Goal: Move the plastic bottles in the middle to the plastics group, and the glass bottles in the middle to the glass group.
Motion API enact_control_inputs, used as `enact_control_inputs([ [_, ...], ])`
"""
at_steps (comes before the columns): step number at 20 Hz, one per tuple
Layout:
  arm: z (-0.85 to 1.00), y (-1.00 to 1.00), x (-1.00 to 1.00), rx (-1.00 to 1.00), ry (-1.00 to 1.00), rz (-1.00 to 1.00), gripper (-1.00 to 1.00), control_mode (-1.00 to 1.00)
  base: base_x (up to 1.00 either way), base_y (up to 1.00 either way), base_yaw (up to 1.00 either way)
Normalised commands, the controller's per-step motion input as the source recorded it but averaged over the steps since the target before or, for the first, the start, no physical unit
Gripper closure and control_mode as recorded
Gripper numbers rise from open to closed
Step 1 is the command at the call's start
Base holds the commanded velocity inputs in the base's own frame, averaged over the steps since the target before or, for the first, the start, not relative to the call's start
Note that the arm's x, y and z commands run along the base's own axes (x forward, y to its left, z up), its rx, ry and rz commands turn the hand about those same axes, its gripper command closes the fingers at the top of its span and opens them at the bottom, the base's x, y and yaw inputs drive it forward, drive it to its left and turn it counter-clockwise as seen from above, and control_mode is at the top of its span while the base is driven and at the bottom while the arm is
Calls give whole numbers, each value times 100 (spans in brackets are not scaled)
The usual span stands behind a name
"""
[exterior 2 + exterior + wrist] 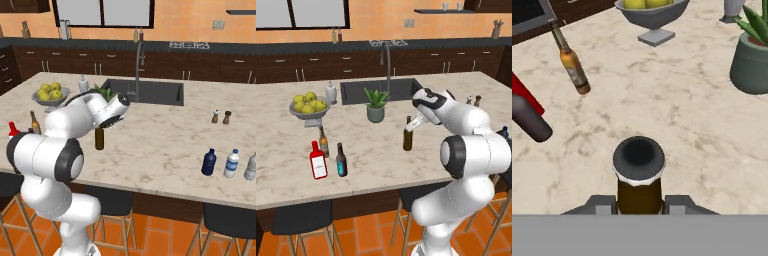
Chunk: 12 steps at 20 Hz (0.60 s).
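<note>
Because the amber bottle stood mid-counter, apart from both groups, the gripper has its fingers narrowed on the neck just under the dark cap, which suits lifting it upright. It hangs above the marble right of the plant. The glass group, red bottle and small brown bottle, waits to the left with the black bottle just beside it; that is probably its destination. The blue bottle already stands by the plastics.
</note>
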Motion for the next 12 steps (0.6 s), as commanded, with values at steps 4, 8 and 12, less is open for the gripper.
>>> enact_control_inputs([
  [4, 0, 72, -3, 0, -1, 24, 100, -100, 0, 0, 0],
  [8, -3, 63, 0, 0, -2, 21, 100, -100, 0, 0, 0],
  [12, -15, 59, 0, -1, -5, 19, 100, -100, 0, 0, 0],
])
